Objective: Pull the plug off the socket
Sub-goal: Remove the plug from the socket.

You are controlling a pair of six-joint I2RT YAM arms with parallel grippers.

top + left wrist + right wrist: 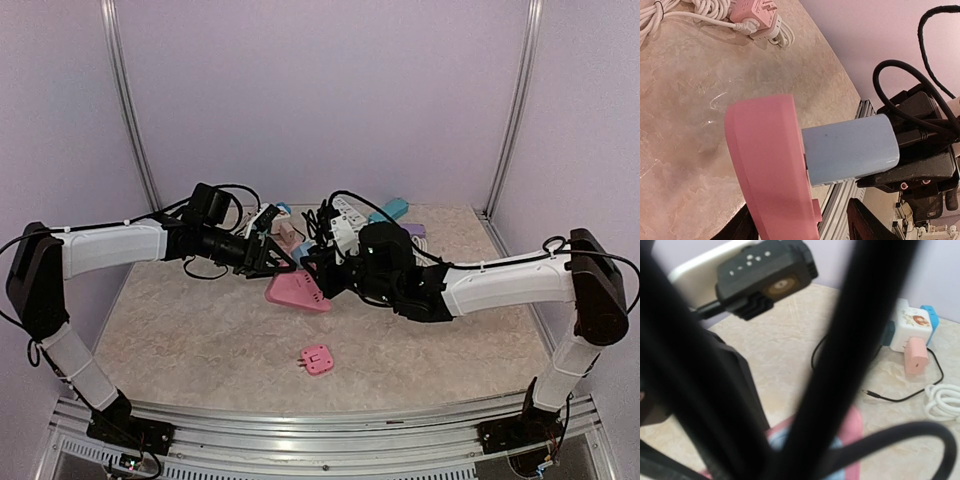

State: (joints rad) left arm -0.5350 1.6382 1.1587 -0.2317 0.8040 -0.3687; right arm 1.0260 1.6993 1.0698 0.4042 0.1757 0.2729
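Hovering above table (180,340) centre, pink socket (297,291) is seen off surface, pale blue plug (850,150) seated in its face. Plug is pinched at far end by right gripper (318,272). Left gripper (275,262) fingers (737,227) are closing from half-spread astride socket, one finger clearly apart from it.

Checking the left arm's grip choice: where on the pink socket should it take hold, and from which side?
Grip the pink socket across its thin slab body, clear of the blue plug. Come from the side opposite the right gripper, which clamps the plug; it juts from one face, so this probably keeps the pull line free.
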